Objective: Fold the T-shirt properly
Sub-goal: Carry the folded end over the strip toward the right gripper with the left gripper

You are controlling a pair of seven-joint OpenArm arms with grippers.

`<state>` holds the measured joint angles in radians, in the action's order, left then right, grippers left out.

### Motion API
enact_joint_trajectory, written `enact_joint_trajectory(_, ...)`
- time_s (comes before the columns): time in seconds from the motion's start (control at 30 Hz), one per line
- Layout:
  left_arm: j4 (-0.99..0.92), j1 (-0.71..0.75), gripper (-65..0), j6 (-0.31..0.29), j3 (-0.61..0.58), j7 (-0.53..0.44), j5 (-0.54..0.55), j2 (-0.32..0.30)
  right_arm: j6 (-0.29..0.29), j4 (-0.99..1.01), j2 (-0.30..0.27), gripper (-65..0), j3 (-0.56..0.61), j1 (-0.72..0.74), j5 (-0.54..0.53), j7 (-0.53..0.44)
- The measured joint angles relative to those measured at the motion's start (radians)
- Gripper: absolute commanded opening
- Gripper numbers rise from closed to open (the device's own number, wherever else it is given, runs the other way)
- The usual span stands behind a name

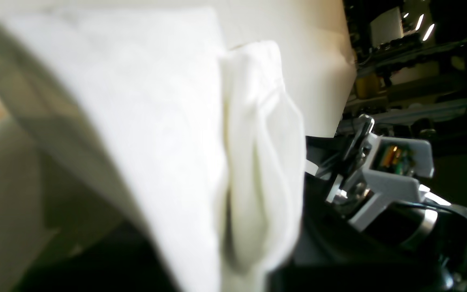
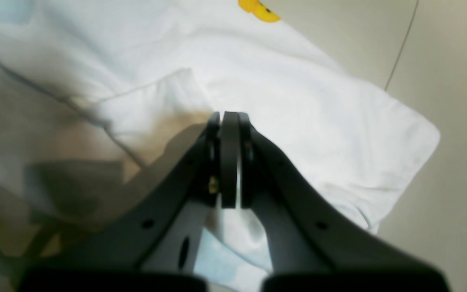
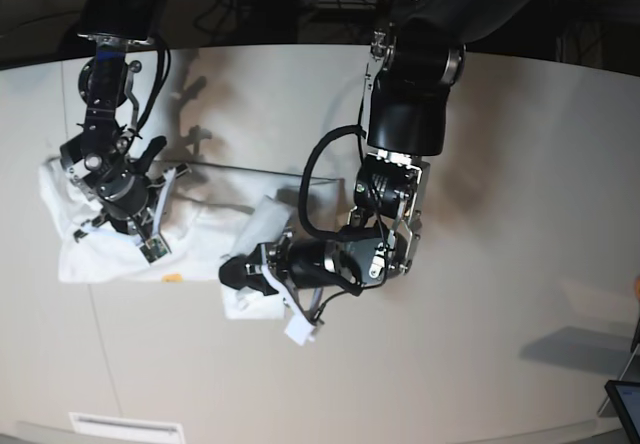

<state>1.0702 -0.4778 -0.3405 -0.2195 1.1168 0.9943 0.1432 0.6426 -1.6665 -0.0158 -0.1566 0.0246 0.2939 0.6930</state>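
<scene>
The T-shirt (image 3: 190,249) lies spread across the left part of the pale counter (image 3: 480,344), a crumpled white band running from the far-left edge toward the middle. A small yellow-orange patch of its print (image 3: 172,278) shows along its near edge.

The right tool (image 2: 229,121) sits over the left end of the shirt. In the right wrist view its jaws are pressed together with no cloth seen between them, the tips just over wrinkled white fabric. A bit of yellow print (image 2: 258,10) shows at the top of that view, and a thin seam crosses the bare counter to the right.

The left tool (image 3: 235,272) reaches in low from the middle of the counter to the shirt's right end. Its jaws are narrowed on a bunched fold of the T-shirt, which fills the left wrist view as a blurred white flap (image 1: 148,134) beside a gathered ridge. The arm's dark body and cable loop (image 3: 320,189) hang over the cloth's right part, hiding it.

Dark clutter lies beyond the counter's far edge.
</scene>
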Motion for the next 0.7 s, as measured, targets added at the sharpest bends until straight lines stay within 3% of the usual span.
enact_joint_trajectory(0.2,0.0,0.0,-64.3,0.0,-0.05,-0.008,0.001,0.008,0.0,0.0,0.0,-64.9,0.0,0.0,0.0,0.001)
enact_joint_trajectory(0.43,-0.003,-0.032,-39.5,0.0,-0.05,-0.012,0.005,0.002,0.0,0.0,0.0,-64.9,0.0,0.0,0.0,0.001)
enact_joint_trajectory(0.5,-0.003,-0.031,-35.1,-0.007,-0.05,-0.011,0.005,0.003,0.0,0.0,0.0,-64.9,0.0,0.001,0.0,0.001)
enact_joint_trajectory(0.57,-0.003,-0.026,-33.8,-0.085,-0.051,-0.011,0.001,0.003,-0.002,0.0,0.0,-64.9,0.0,0.002,0.0,0.001)
enact_joint_trajectory(0.7,-0.001,-0.035,-33.9,-0.295,-0.051,-0.004,0.031,0.003,-0.007,0.002,0.0,-64.9,0.0,0.003,0.0,-0.055)
